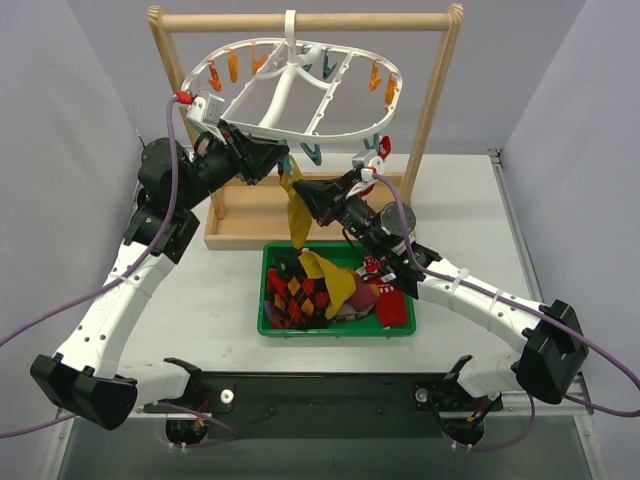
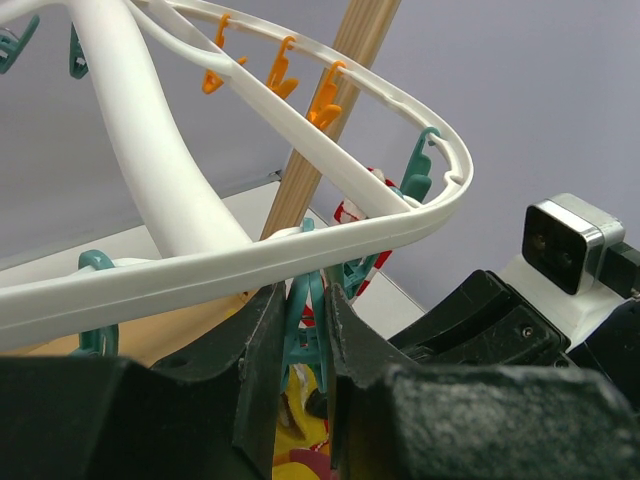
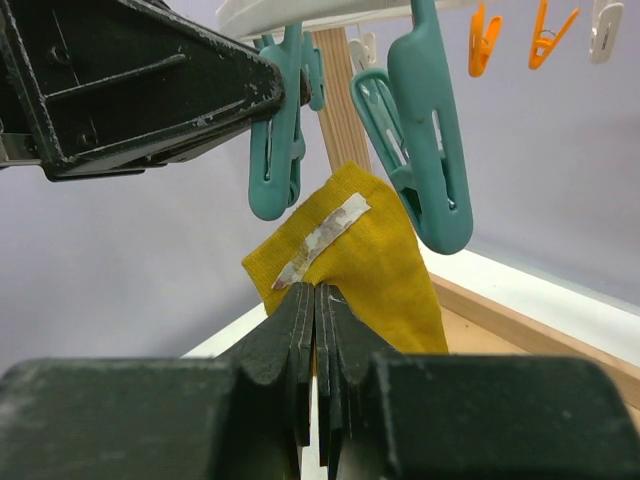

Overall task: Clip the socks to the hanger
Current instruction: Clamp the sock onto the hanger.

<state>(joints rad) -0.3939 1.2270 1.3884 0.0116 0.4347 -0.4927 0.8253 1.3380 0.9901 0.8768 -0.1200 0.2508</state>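
**Top view:** Your hanger (image 1: 283, 95) hangs off the wooden rack (image 1: 300, 20) at top centre, w/ orange clips (image 1: 232, 68) along its far rim. The L pincer (image 1: 284, 160) sits under the hanger's near rim, mid-frame. Its grip is too small to read here. The R pincer (image 1: 303, 192) is just below and right of it, tips nearly meeting. It holds the yellow sock (image 1: 297, 225), which hangs straight down from those tips toward the green bin (image 1: 262, 300). Most of the other socks (image 1: 310, 295) lie piled in that bin, lower centre, well apart from both pincers.

**L wrist view:** The L pincer's fingers (image 2: 262, 350) stand either side of a teal clip (image 2: 305, 335) and clench it. The clip hangs from the hanger rim directly above. A scrap of yellow sock shows at the bottom edge, under the clip and btw the fingers.

**R wrist view:** The R pincer's jaws are clamped tight on the sock's upper part, centre frame. The sock stands up above the tips as a yellow flap w/ a pale strip. Its top corner sits btw the clenched teal clip, left of centre, and a second teal clip (image 3: 430, 150) on the right. You can't tell if the sock touches either one. The L pincer fills the upper left.
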